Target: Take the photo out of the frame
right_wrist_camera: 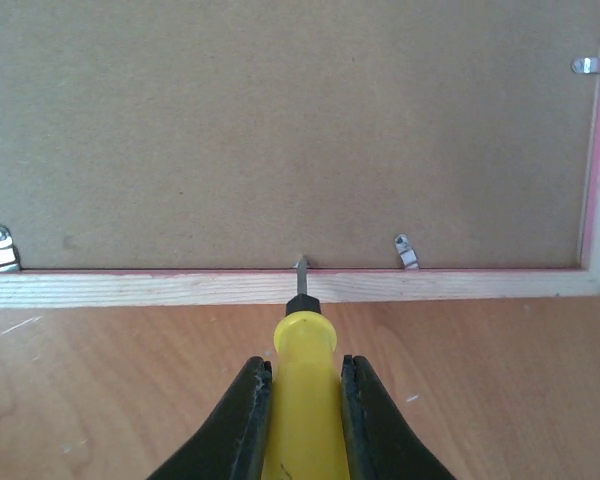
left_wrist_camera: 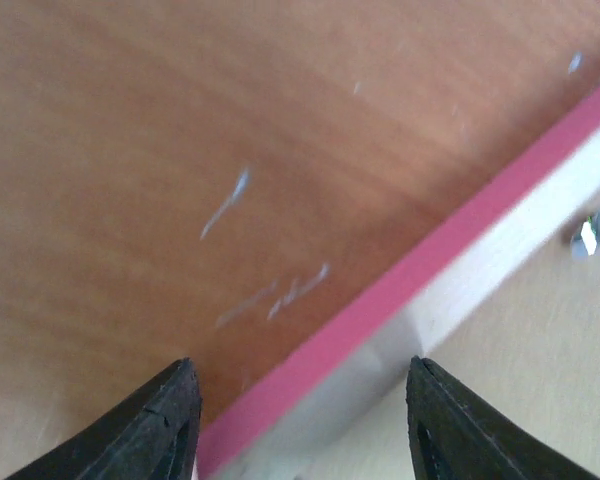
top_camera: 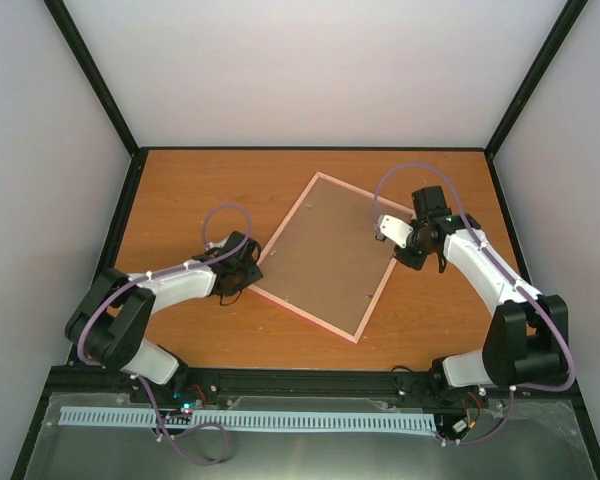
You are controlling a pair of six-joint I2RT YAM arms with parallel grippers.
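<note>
Right fingers point(right_wrist_camera: 235, 425) clenched on a yellow-handled screwdriver point(right_wrist_camera: 305, 395) bring its blade to the inner lip of the frame point(top_camera: 305, 315), which lies face down and askew in the middle of the worktop point(top_camera: 200, 190). The tip sits between two of the small metal tabs point(right_wrist_camera: 407, 250) that pin the brown backing panel point(right_wrist_camera: 280, 120) in place. At the frame's opposite side, the left fingers point(left_wrist_camera: 150, 430) are parted, one over the worktop and one over the frame's pale back. The pink edge runs between them, gripped by neither. The photo cannot be seen and is judged to lie under the backing panel, inside the frame. The frame looks stiff and light, with a thin wooden rail that would likely slide on the smooth worktop if pried without a steadying hold at its border. The panel should lift as one rigid sheet once the tabs are turned aside. The photo itself, a thin glossy sheet, would probably bend, slip and mark easily, so it is best taken by a free edge or corner and not pinched across its face.
</note>
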